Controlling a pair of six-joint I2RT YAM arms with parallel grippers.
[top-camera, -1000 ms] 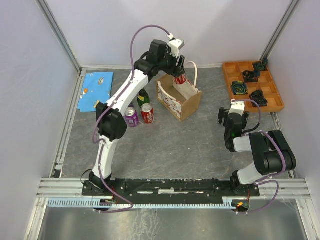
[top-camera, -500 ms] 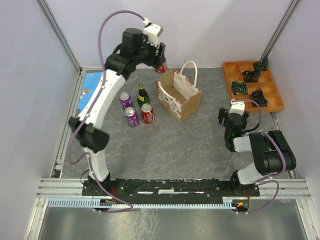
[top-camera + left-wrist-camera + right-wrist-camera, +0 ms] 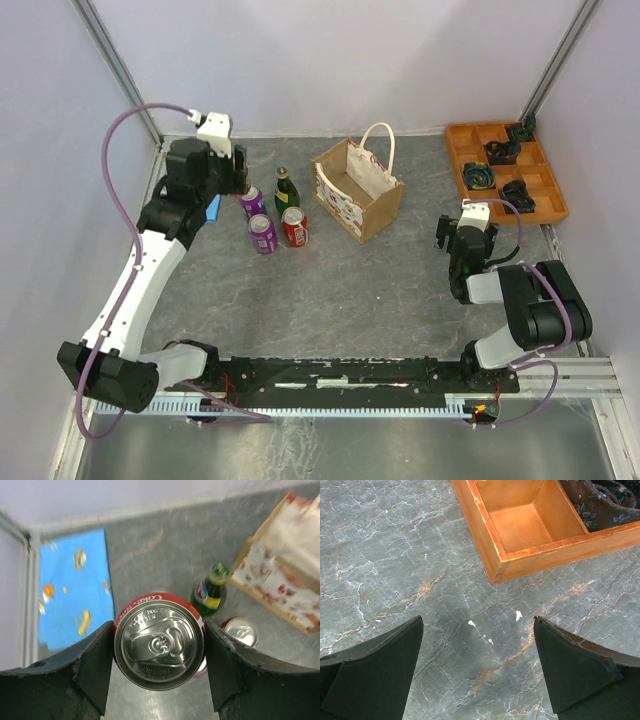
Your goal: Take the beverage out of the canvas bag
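Over at the back-left of the table (image 3: 350, 290), the left gripper (image 3: 238, 178) is clamped on a red Coke can (image 3: 159, 650), one finger on each side. The left wrist cam is the only place you can read anything: "Coke" in white script runs along the can's red shoulder, and the silver top with its pull tab faces the lens. From the top view the can is almost all hidden under the gripper, so no label there.

So the drink is out of the canvas bag (image 3: 355, 200), well to its left. It's held over the little cluster of two purple cans (image 3: 252, 200), a red can (image 3: 294, 226) and a green bottle (image 3: 286, 185). The bottle's label shows yellow and red in the wrist view, too blurry to read. Same for the red and dark prints on the bag's white panel.

A blue mat (image 3: 75, 590) with orange prints fills the left of the wrist shot; from above the arm covers most of it.

The right gripper (image 3: 477, 622) has its fingers spread wide over bare stone-pattern table. Just ahead of it sits a corner of the orange tray (image 3: 492, 555).
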